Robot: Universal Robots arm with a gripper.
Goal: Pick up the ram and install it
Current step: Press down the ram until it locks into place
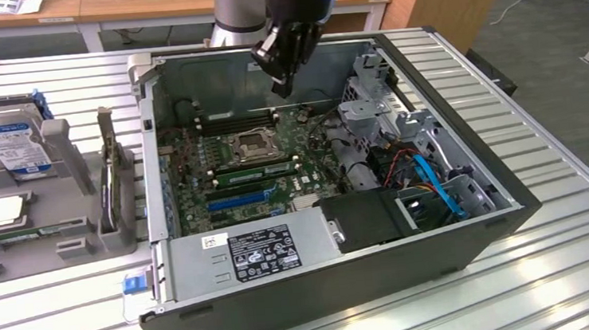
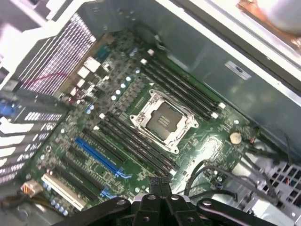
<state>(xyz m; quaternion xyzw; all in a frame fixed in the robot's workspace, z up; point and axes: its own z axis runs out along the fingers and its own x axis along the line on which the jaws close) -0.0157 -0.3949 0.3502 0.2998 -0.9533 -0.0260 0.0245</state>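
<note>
My gripper [image 1: 284, 87] hangs shut and empty above the back of the open computer case [image 1: 511, 194], well over the motherboard [image 1: 274, 179]. In the wrist view its closed fingertips [image 2: 160, 184] point down at the board beside the bare processor socket [image 2: 162, 120]. A long thin green ram [image 1: 257, 168] appears to stand in a black memory slot just in front of the socket [image 1: 250, 145]. A second green stick [image 1: 36, 233] lies flat in the grey holder at the exterior view's left. Black memory slots [image 2: 134, 141] run on both sides of the socket.
A blue expansion slot [image 1: 239, 199] lies nearer the case front. The power supply [image 1: 254, 252] and drive cage [image 1: 374, 98] stand around the board. The grey holder [image 1: 78, 248] carries a hard drive [image 1: 10, 142], a silver processor chip [image 1: 5, 210] and an upright card [image 1: 114, 181].
</note>
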